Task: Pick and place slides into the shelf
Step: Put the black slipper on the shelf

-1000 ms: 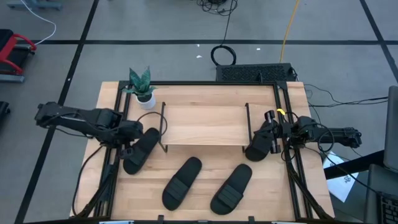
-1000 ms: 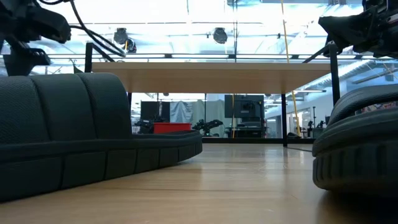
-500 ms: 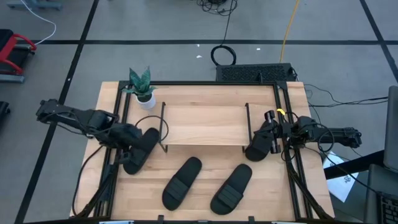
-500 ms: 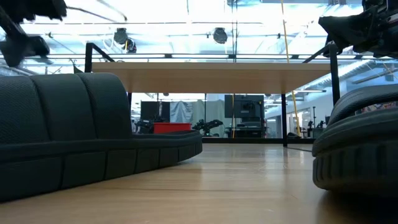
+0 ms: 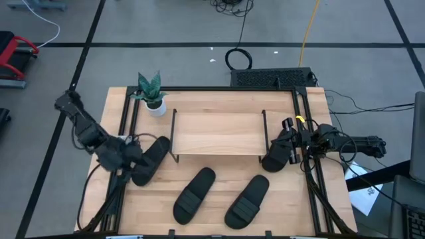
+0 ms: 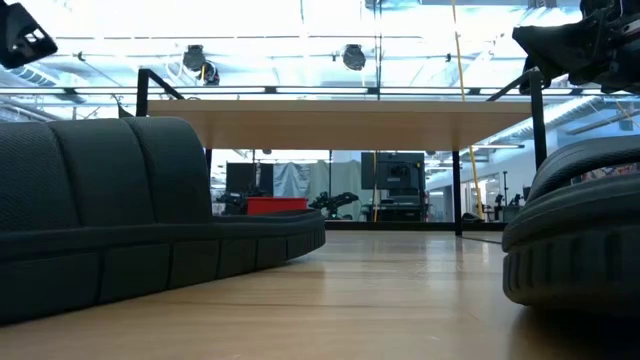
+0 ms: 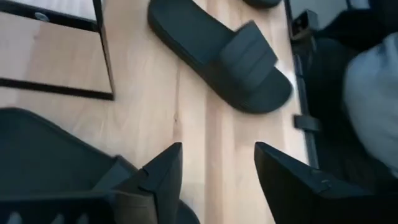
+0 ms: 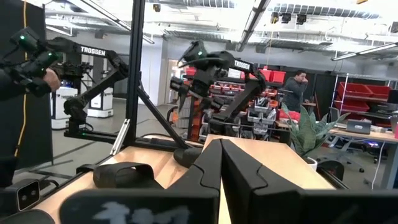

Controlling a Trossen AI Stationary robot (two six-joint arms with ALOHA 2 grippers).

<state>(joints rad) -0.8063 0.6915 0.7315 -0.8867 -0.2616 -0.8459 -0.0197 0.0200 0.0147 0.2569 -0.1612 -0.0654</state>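
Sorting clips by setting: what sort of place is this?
Likely a robotics lab or workshop: other robot arms stand on benches beyond the table, red storage shelving lines the far wall, and cables run across a taped concrete floor.

Low view: both slides (image 6: 110,215) cropped by pic edges.

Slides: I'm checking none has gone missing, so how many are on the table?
4. One slide lies by the shelf's left end at the left gripper, one under the right gripper, two in front: left and right. None looks hidden.
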